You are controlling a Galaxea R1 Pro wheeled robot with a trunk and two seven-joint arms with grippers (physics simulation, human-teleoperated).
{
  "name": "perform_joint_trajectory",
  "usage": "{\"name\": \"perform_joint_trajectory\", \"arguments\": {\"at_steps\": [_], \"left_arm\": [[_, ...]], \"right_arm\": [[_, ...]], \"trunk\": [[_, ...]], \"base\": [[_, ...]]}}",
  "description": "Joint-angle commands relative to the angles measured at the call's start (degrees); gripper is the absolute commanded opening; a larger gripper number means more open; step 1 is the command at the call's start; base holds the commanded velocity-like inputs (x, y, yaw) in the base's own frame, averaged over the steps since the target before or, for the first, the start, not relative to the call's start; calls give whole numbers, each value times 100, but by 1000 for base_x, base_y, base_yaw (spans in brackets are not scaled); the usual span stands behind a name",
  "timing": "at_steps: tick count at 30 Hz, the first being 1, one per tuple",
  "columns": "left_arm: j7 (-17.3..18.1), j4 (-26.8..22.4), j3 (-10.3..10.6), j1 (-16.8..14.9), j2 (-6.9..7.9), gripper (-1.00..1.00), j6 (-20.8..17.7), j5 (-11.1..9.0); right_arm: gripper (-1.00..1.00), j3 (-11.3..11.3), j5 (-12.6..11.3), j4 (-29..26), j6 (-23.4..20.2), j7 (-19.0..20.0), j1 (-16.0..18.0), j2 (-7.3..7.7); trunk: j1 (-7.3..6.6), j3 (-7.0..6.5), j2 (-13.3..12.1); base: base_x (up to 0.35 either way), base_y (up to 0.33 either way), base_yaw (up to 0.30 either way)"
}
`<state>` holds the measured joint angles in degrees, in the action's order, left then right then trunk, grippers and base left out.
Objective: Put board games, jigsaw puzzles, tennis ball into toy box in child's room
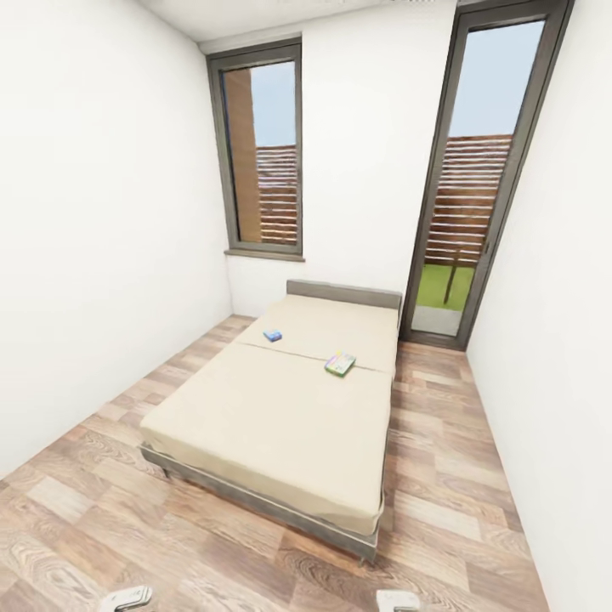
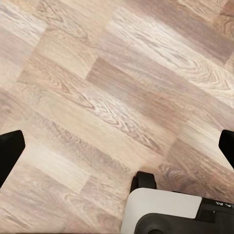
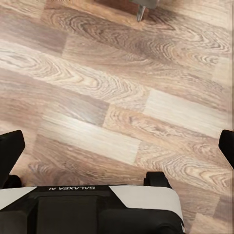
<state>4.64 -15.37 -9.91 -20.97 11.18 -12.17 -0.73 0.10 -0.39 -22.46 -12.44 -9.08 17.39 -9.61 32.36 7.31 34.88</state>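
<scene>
Head view: the bed stands lengthwise between white walls, headboard toward two tall windows. On its beige mattress lie two board games, a small blue one and, well apart, a green-edged multicolour one; their lettering is too small to read. Both arms are cut off at the frame's lower edge. Wrist views: left end effector and right end effector, fingers spread wide and empty, over the wood floor.

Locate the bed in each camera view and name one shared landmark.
Head view: bed at centre, headboard toward the far wall.
Left wrist view: wood floor and robot base.
Right wrist view: a grey leg at the frame's edge, probably the bed's.
Shared landmark: the wood floor.
</scene>
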Motion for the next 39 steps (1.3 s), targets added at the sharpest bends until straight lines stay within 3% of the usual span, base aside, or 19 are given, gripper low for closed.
{"name": "perform_joint_trajectory", "arguments": {"at_steps": [1, 3, 8, 12, 30, 39], "left_arm": [[28, -9, -37, -3, -2, 100, -40, -6], [28, -9, -37, -3, -2, 100, -40, -6], [21, -9, -37, -3, -2, 100, -40, -6], [20, -9, -37, -3, -2, 100, -40, -6], [11, -8, -37, -3, -7, 100, -33, -3], [6, -8, -37, -3, -18, 100, -31, 2]], "right_arm": [[100, 12, -4, 10, -8, -57, 1, -8], [100, 83, -6, 74, 61, -133, 1, -20], [100, 549, -25, 143, 133, -212, 1, -31], [100, 680, -29, 151, 142, -222, 1, -32], [100, 728, -31, 154, 153, -225, 1, -32], [100, 728, -31, 154, 153, -225, 1, -32]], "trunk": [[-20, -15, -33], [-64, -65, -114], [-174, -189, -314], [-262, -288, -475], [-657, -732, -1196], [-657, -793, -1196]], "base": [[0, 0, 217], [0, 0, 217], [0, 0, 217], [0, 0, 217], [0, 0, 218], [0, 0, 219]]}}
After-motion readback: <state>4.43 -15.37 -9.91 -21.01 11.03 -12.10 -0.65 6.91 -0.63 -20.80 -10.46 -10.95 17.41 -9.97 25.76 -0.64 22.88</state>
